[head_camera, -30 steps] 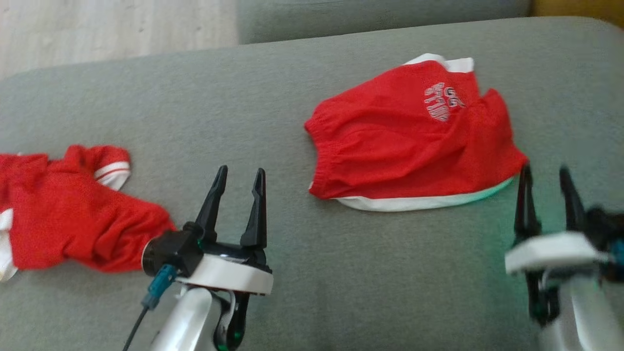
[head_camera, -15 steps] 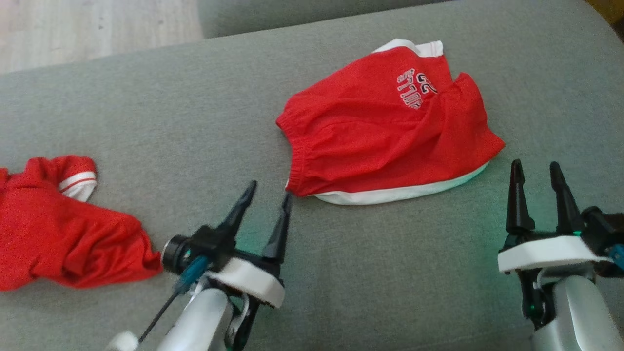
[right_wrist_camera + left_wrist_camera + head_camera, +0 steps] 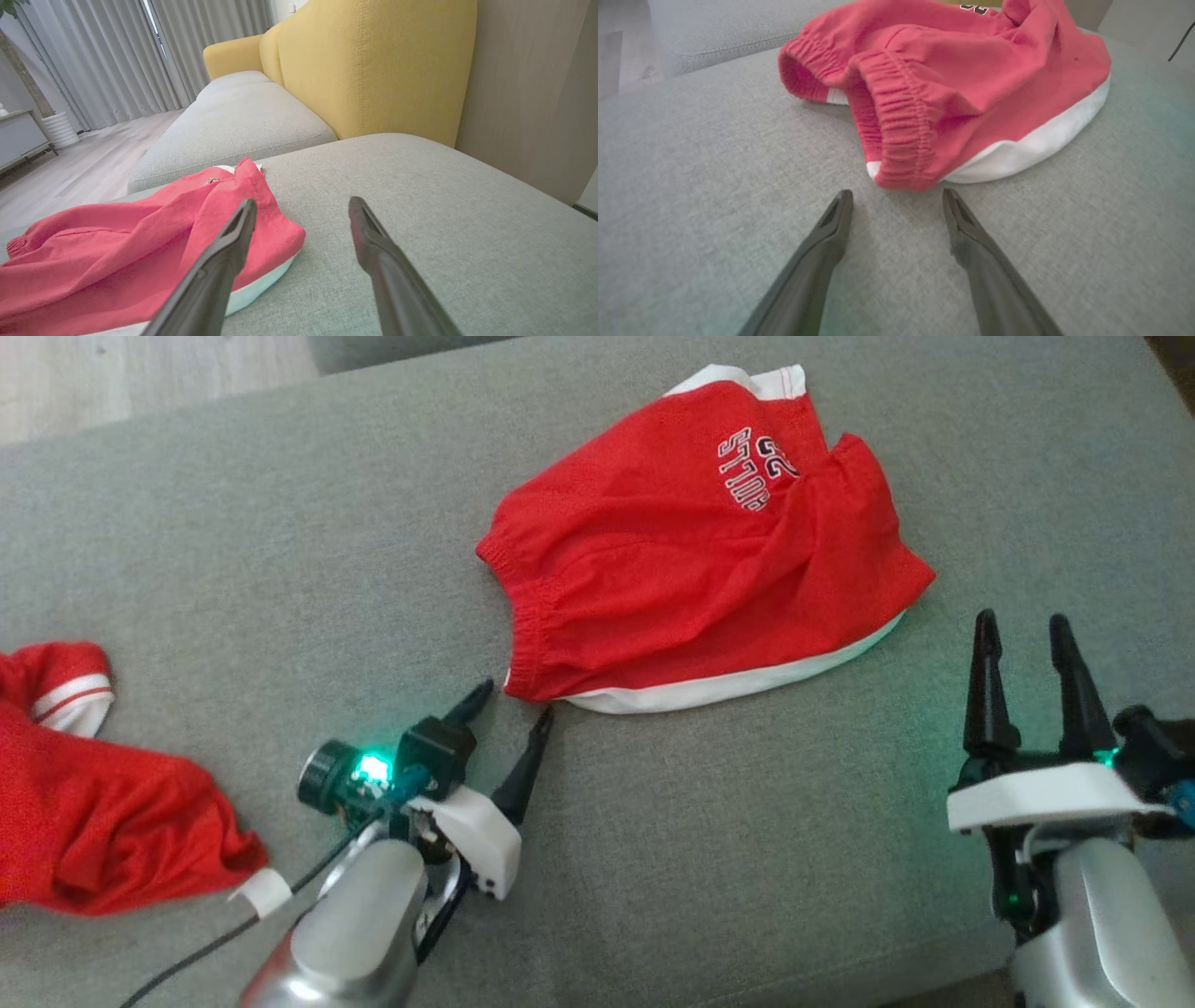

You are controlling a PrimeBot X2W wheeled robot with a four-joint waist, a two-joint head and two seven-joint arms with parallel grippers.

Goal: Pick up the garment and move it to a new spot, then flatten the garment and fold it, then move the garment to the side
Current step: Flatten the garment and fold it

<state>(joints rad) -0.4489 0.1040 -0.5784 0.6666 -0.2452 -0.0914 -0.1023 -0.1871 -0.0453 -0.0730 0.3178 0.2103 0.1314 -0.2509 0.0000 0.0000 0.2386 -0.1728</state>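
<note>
The grey sofa cushion [image 3: 233, 541] carries the red shorts [image 3: 691, 551] at its middle, lying flat. Their long axis runs across the head view, from the waistband [image 3: 523, 616] on the left up to the leg hems on the right. A second red garment [image 3: 84, 803] lies well apart at the left edge.

The left hand [image 3: 515, 700] is the nearer one. Its fingers are spread, and the waistband's near corner sits just ahead of the tips and between them. The right hand [image 3: 1022, 619], also spread and empty, stands near the shorts' right corner without touching it.

A second ago the left hand was beside the second garment and not far from the shorts. It has since come down to the waistband, and the head camera has swung too.
</note>
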